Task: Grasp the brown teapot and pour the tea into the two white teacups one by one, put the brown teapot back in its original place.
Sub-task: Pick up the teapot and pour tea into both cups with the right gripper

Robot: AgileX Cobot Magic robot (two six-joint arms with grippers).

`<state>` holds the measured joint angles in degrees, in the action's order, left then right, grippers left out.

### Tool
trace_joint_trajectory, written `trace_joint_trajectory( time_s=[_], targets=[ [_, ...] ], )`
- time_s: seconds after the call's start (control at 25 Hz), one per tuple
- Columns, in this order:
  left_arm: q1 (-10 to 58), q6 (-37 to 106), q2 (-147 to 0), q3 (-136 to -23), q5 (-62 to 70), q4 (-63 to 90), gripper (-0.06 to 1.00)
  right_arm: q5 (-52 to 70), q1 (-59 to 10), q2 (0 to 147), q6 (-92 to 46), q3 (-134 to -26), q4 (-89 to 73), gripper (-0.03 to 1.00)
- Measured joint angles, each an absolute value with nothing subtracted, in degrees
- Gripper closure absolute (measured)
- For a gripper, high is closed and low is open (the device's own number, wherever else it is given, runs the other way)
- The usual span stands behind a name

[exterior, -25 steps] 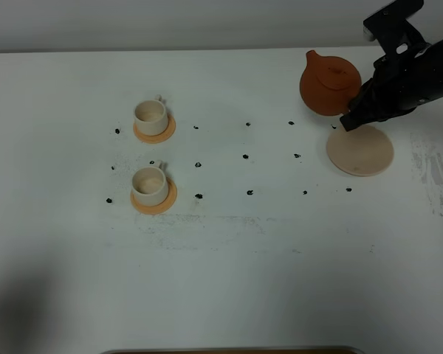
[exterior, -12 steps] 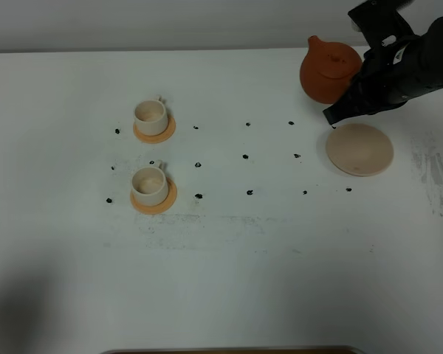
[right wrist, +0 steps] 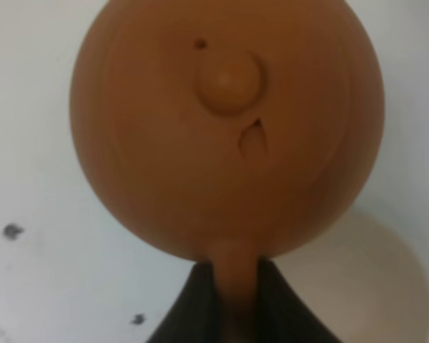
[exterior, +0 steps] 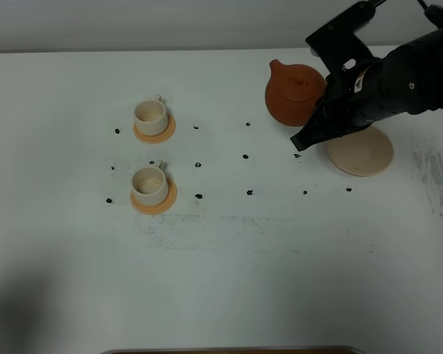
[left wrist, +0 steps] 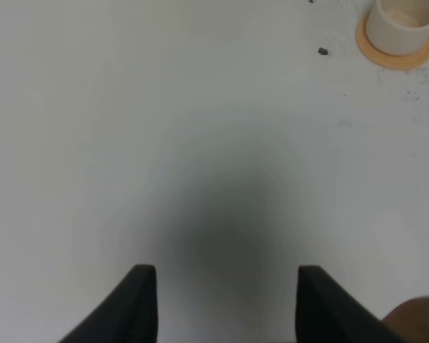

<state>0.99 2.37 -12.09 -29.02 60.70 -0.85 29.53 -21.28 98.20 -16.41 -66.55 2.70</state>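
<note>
Right fingers [right wrist: 194, 311] are clenched on the handle of the brown teapot [exterior: 292, 94], which hangs just ahead of them. Over the last second it has travelled off the cream saucer [exterior: 365, 156], now bare beneath the fingers, toward the two white teacups [exterior: 150, 114] well ahead. It is in transit; no pouring yet.

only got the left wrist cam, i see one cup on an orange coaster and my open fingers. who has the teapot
Observer: The right gripper has it, shut on the handle of the brown teapot.
Operator: where is it now
Observer: Off the pale saucer, on the side of it that faces the cups in the high view.
Operator: is there a second cup
Observer: Yes, two: a far teacup and a near teacup, both upright and apart.
</note>
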Motion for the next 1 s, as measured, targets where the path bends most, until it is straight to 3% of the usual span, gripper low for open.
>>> trace_joint_trajectory(
  time_s=[0.6,1.0],
  targets=[
    [1.0,2.3,-12.1,-29.0,60.7,-0.8,0.48,30.8,-31.4,98.2,-11.1,-65.3,2.6,0.85],
    [1.0,2.3,-12.1,-29.0,60.7,-0.8,0.48,34.2,-31.9,99.0,-10.3,-68.5,-0.3,0.85]
  ],
)
